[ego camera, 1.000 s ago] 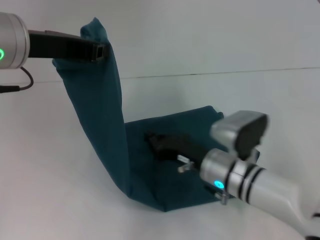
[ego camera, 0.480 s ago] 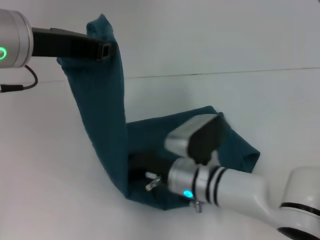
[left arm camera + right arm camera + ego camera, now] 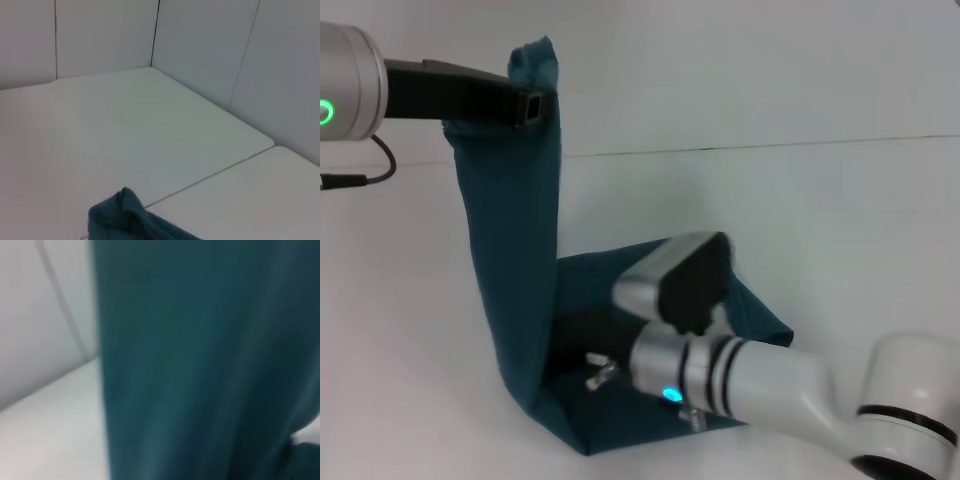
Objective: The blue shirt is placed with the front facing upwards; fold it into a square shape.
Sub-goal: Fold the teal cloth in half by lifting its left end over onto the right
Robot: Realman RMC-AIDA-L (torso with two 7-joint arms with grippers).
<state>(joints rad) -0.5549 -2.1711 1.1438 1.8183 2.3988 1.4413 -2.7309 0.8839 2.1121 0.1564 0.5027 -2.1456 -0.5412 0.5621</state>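
White table (image 3: pixel 840 200) fills the frame. Blue shirt (image 3: pixel 515 260) hangs as a tall strip at frame left, rest bunched on the table at lower centre. Left gripper (image 3: pixel 525 100), upper left, clamps the shirt's top edge. Right gripper (image 3: pixel 575 345), lower centre, sits on the bunched cloth; fingers hidden, can't tell if open.

Bare test enclosure, lab-like: smooth white seamed tabletop (image 3: pixel 150 135), plain white panel walls (image 3: pixel 200 45) with dark vertical joints meeting at a corner. No furnishings or household items visible.
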